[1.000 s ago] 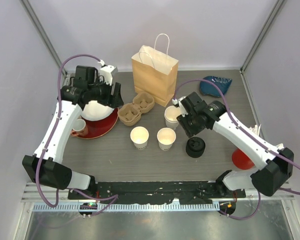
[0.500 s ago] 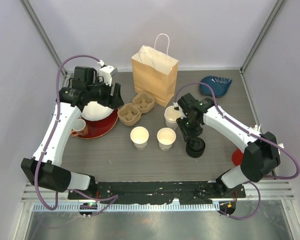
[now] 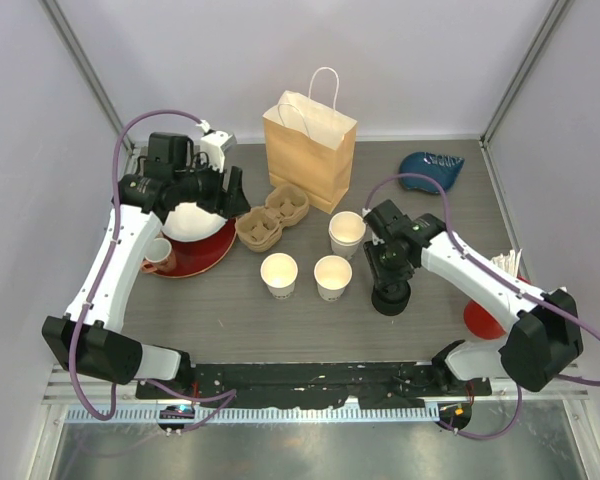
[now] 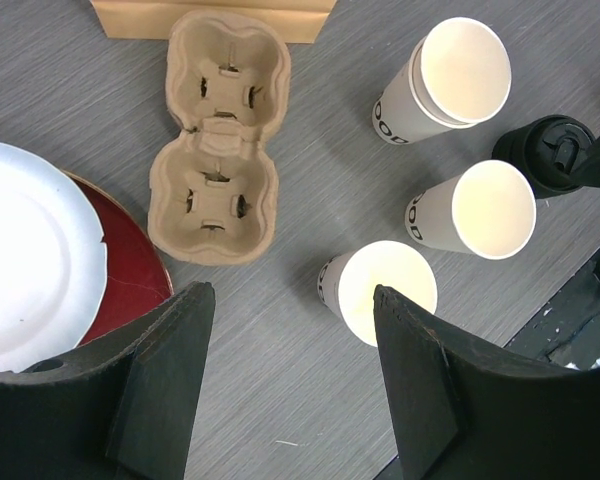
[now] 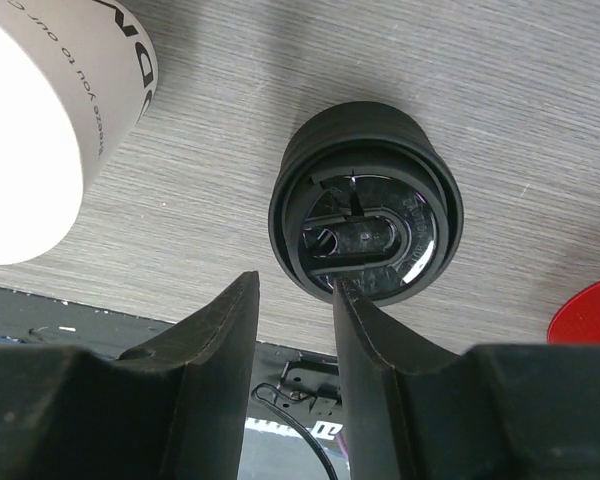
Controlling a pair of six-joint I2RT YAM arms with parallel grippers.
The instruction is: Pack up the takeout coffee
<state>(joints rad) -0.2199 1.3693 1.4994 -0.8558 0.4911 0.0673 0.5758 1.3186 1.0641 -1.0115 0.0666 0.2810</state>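
Observation:
Two single white paper cups stand open, without lids, mid-table. A nested pair of cups stands behind them. A stack of black sip lids sits to their right. My right gripper is open just above that stack. In the right wrist view one finger overlaps the near rim of the top lid and the other is outside it. My left gripper is open and empty, high above the table. In the left wrist view it looks down on the cups.
A two-cup cardboard carrier lies in front of a brown paper bag. A red plate at the left holds a white plate and a mug. A blue object lies back right and a red disc near right.
My right gripper has moved from beside the nested cups toward the near edge and now sits over the lid stack. The left arm has barely moved.

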